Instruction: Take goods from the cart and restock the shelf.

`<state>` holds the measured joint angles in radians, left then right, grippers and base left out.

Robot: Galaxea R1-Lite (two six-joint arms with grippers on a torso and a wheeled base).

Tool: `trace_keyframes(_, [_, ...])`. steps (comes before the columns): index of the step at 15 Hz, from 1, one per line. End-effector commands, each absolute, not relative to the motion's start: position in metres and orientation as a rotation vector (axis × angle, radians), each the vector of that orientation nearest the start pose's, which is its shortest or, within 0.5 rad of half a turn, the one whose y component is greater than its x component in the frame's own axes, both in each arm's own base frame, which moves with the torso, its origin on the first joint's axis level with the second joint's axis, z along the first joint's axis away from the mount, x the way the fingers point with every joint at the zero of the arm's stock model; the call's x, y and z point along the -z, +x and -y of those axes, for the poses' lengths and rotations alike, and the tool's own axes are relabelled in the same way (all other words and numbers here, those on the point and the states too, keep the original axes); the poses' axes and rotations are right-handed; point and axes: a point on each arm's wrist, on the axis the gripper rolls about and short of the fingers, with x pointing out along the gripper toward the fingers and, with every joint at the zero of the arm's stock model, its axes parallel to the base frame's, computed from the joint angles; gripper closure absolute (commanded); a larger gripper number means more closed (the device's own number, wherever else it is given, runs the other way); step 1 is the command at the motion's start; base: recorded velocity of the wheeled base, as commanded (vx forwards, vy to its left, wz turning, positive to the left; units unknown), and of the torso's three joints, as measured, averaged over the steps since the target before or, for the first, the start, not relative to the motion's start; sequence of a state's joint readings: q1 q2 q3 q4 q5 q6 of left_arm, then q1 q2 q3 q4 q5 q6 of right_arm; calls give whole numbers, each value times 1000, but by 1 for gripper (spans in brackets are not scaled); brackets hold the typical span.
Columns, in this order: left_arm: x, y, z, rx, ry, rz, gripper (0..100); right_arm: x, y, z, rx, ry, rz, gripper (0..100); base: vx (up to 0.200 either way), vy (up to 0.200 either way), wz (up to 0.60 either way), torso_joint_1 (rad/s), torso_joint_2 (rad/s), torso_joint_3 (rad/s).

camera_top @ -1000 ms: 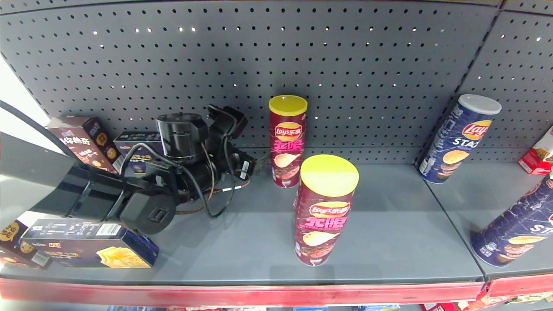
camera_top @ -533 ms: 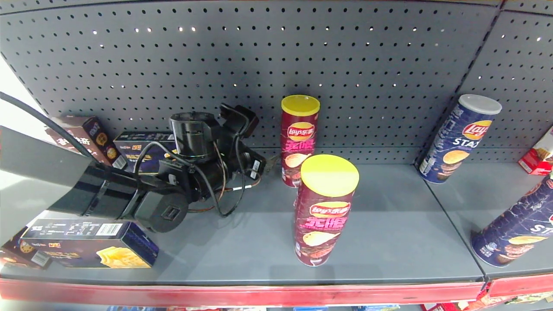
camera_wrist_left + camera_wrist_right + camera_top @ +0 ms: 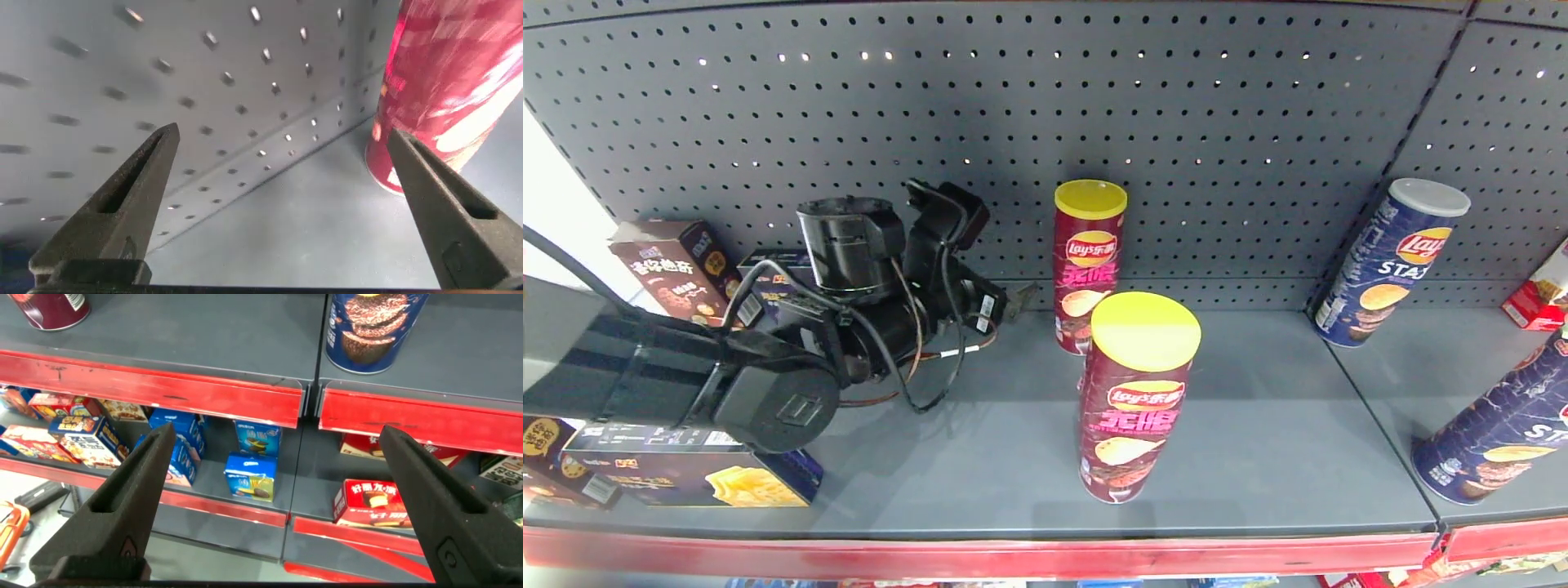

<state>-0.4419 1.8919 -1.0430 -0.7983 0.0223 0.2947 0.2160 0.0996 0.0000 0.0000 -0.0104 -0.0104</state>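
One back can (image 3: 1089, 261) stands upright at the rear edge of the shelf (image 3: 1282, 457), just beside the left gripper (image 3: 282, 135), spread wide and empty; best to draw straight back, clearing the box (image 3: 727, 482) at the front left corner.

bright even light, soft shadows on the shelf (image 3: 1258, 425), pinpoints glowing through the pegboard (image 3: 1176, 106) holes.

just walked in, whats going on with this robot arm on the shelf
The robot is restocking chip cans. Its left arm lies along the grey shelf, with the left gripper open and empty beside the rear red can, which stands upright by the pegboard. A second red can stands nearer the shelf's front edge. The right gripper hangs open before the lower shelves, holding nothing.
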Motion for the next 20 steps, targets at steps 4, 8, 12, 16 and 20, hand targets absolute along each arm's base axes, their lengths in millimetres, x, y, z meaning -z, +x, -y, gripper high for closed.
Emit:
trace_keyframes(4, [-257,270,128,345,271,154,0,-77,-15,3,-206,-22,-98,0,0,0,0,0,0,0])
trace_keyframes(8, [-247,229,107,344,279,125,0,-77,-15,3,-209,-23,-98,0,0,0,0,0,0,0])
trace_keyframes(12, [-242,212,97,318,281,110,0,-77,-15,3,-212,-20,-98,0,0,0,0,0,0,0])
trace_keyframes(16, [-241,211,96,319,277,106,0,-167,-5,0,-287,83,-4,0,0,0,0,0,0,0])
trace_keyframes(20, [-235,210,96,323,281,89,0,-206,24,-13,-510,2,-75,0,0,0,0,0,0,0])
